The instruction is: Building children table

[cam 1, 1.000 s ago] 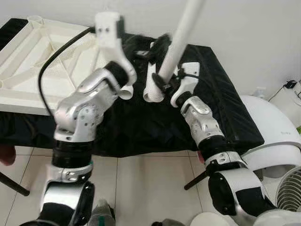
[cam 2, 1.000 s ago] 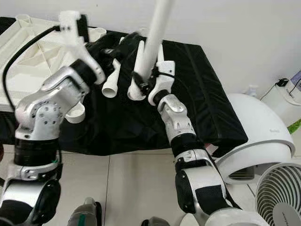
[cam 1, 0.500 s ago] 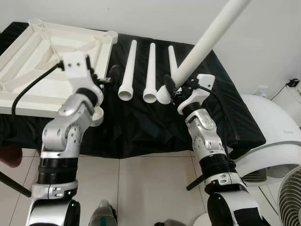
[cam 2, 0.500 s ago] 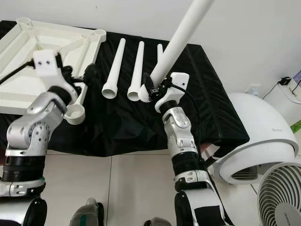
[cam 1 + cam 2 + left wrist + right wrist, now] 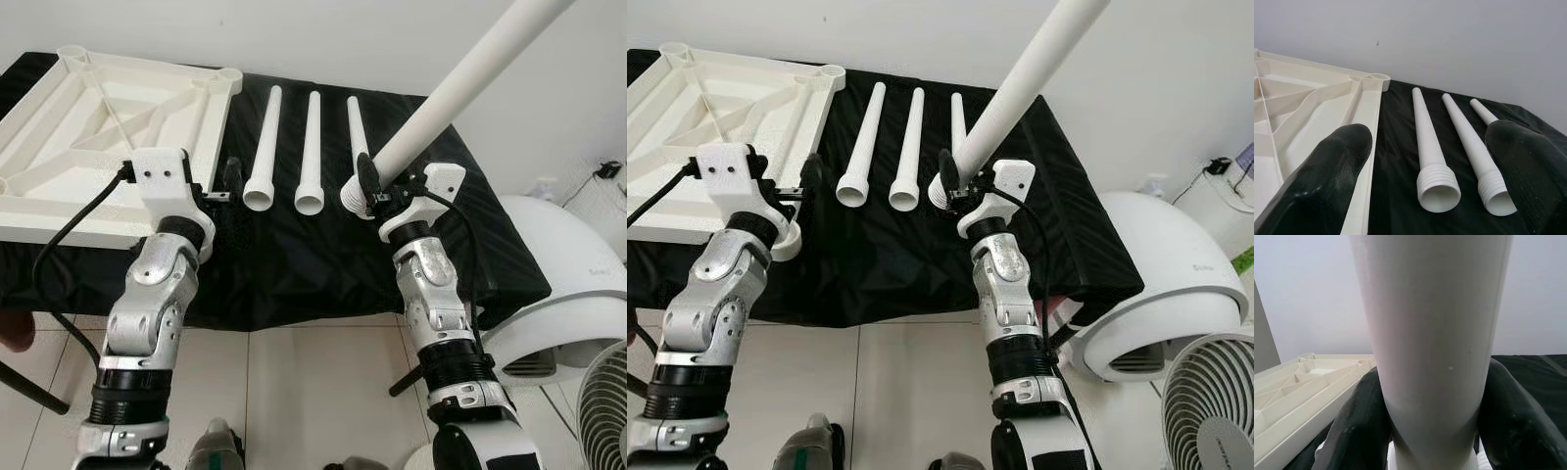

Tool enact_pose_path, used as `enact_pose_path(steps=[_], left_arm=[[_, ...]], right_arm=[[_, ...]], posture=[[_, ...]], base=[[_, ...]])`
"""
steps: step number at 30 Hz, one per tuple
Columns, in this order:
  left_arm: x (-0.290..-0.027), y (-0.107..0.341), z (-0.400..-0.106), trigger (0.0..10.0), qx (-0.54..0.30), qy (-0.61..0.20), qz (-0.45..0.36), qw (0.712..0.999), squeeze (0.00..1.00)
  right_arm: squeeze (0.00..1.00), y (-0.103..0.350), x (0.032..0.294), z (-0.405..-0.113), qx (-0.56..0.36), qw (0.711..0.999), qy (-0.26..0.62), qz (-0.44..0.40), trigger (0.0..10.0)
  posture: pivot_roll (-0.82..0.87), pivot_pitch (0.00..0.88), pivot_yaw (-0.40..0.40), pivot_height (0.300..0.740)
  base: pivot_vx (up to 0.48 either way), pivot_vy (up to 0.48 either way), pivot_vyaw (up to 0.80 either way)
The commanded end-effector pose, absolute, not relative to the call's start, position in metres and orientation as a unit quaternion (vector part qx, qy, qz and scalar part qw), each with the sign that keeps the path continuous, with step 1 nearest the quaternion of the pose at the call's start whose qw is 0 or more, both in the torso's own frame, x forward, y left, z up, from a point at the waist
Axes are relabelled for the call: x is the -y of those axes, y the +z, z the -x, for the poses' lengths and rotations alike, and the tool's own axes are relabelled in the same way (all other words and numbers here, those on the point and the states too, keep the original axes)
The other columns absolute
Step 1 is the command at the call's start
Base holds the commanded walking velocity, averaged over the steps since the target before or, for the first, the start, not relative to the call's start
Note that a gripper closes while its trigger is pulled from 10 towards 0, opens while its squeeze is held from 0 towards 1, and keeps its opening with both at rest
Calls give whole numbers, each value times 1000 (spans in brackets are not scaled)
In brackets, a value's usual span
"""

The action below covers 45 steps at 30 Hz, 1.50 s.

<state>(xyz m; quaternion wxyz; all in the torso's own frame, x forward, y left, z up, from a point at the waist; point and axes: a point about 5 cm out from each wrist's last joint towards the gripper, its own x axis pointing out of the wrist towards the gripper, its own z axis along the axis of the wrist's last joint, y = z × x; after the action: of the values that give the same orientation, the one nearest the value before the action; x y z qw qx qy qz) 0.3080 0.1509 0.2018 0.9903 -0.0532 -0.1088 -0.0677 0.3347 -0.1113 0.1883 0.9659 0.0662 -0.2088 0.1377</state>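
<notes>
A white table top [image 5: 98,127] lies upside down on the left of the black-draped table. Beside it three white legs lie side by side: [image 5: 265,147], [image 5: 312,147], [image 5: 355,127]. My right gripper [image 5: 366,184] is shut on a fourth white leg [image 5: 460,88] near its threaded end, and the leg slants up to the right above the cloth. In the right wrist view this leg [image 5: 1430,333] sits between both fingers [image 5: 1356,426]. My left gripper [image 5: 232,176] is open, low beside the table top's near right corner. Its fingers [image 5: 1327,181] frame the lying legs [image 5: 1432,147].
The black cloth [image 5: 294,255] covers the table down to its front edge. A white domed appliance [image 5: 568,284] and a fan [image 5: 602,392] stand on the tiled floor at right. A white wall runs behind the table.
My left arm has come down from above the lying legs to the table top's near corner. My right gripper has shifted right with the leg, which now tilts further over.
</notes>
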Motion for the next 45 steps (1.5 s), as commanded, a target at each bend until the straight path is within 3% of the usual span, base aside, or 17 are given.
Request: enact_pose_path(steps=[1, 35, 45], left_arm=[[-148, 200, -308, 10000, 114, -61, 45, 991, 0], [-148, 199, -314, 10000, 129, -43, 37, 990, 0], [-148, 199, -315, 10000, 130, -45, 33, 990, 0]], right_arm=[[0, 190, 111, -334, 213, 966, 139, -52, 10000], [0, 184, 114, -333, 206, 970, 120, -39, 10000], [0, 182, 116, -333, 204, 971, 118, -38, 10000]], posture=[[54, 10, -78, 740], [77, 0, -68, 740], [80, 0, -67, 740]], base=[[0, 0, 0], [0, 0, 0], [0, 255, 0]])
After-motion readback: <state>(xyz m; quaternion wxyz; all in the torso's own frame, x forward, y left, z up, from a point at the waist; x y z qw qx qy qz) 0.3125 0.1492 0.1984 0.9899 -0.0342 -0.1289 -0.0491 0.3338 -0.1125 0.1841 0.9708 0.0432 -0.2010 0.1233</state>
